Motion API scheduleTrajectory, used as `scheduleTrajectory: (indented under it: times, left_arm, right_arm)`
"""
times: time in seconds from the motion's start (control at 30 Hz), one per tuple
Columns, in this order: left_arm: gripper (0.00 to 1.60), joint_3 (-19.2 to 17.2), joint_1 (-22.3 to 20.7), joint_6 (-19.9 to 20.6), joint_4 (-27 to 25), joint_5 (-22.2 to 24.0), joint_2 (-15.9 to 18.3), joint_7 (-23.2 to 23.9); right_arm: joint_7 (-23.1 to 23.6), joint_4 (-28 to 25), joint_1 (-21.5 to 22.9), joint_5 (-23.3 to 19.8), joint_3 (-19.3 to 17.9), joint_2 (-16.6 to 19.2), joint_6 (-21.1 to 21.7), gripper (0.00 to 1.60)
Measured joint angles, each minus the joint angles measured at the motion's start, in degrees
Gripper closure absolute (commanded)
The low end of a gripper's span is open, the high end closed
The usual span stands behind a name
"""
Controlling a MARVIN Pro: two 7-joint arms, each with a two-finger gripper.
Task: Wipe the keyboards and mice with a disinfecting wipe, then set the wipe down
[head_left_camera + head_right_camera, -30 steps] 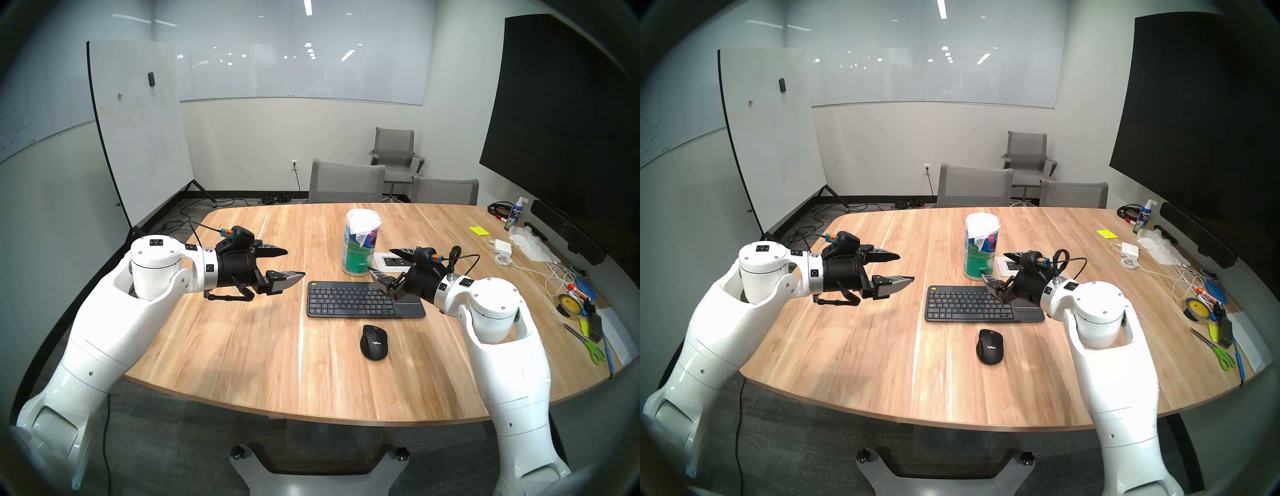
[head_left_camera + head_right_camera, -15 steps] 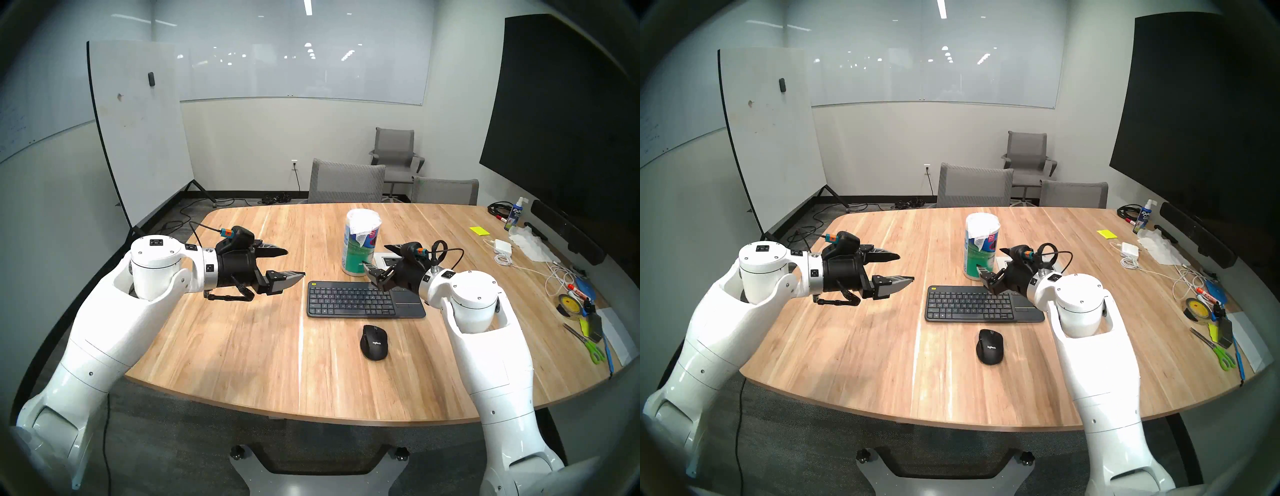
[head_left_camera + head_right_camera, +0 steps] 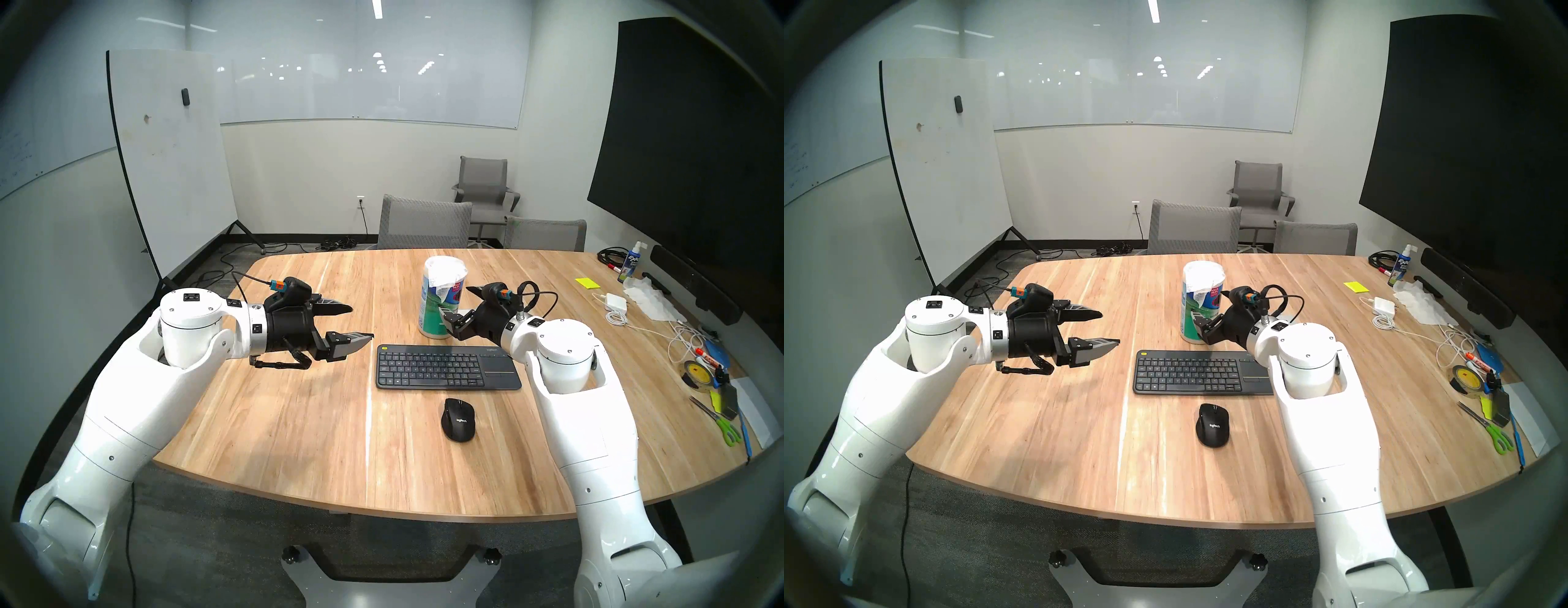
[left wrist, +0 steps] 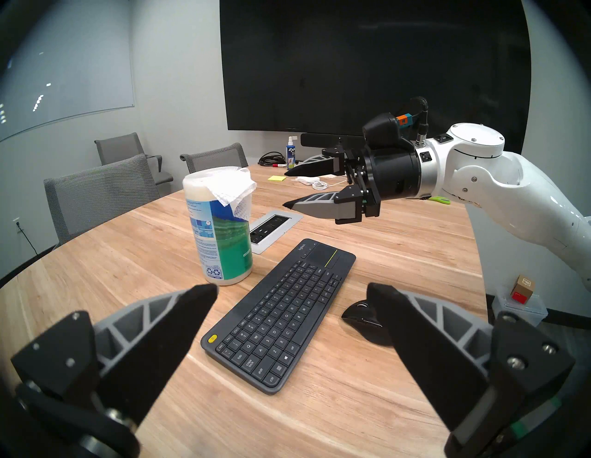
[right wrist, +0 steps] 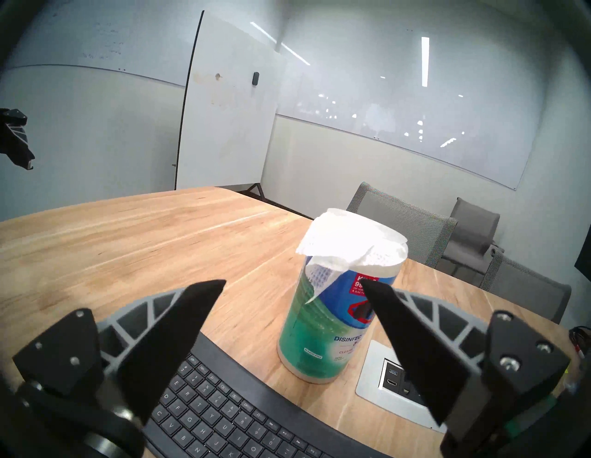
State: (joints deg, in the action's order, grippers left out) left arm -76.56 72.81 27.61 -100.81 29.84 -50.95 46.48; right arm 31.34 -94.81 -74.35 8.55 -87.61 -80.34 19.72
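Keyboard [image 3: 449, 367] lies flat near the middle of the wooden table [image 3: 297, 424], its touchpad end at 3 o'clock and its yellow corner button at 9 o'clock in the head view. Mouse [image 3: 457, 420] sits just at 6 o'clock from the keyboard, apart from it. At 12 o'clock from the keyboard stands a tall white canister [image 3: 439, 302] with a green and blue label, upright, and the wipe [image 3: 446, 276] is draped over its open top, one corner hanging down the side. A silver socket plate [image 4: 275, 225] is set into the table just beside the canister.

The right gripper [image 3: 455, 305] hovers above the table at 3 o'clock from the canister, its tips toward the label; its fingers are spread wide and hold nothing. In its own wrist view the canister stands between the two fingers [image 5: 179, 332], untouched as far as can be seen. The left gripper [image 3: 358, 322] hangs at 9 o'clock from the keyboard, well apart from it, fingers likewise spread and empty.
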Motion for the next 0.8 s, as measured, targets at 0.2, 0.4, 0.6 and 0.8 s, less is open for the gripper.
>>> scheduleTrajectory:
  times: [0.2, 0.4, 0.6, 0.8]
  left_arm:
    - [0.00, 0.00, 0.00, 0.00, 0.00, 0.00, 0.00, 0.00]
    - [0.00, 0.00, 0.00, 0.00, 0.00, 0.00, 0.00, 0.00]
    - [0.00, 0.00, 0.00, 0.00, 0.00, 0.00, 0.00, 0.00]
    - [0.00, 0.00, 0.00, 0.00, 0.00, 0.00, 0.00, 0.00]
  right_arm:
    - [-0.87, 0.88, 0.64, 0.00, 0.16, -0.51, -0.11, 0.00]
    - [-1.61, 1.82, 1.01, 0.19, 0.53, -0.78, -0.26, 0.00]
    - [-2.51, 3.19, 1.45, 0.81, 1.02, -1.12, -0.53, 0.00]
    - [-3.09, 3.60, 1.68, 1.18, 1.31, -1.34, -0.90, 0.90]
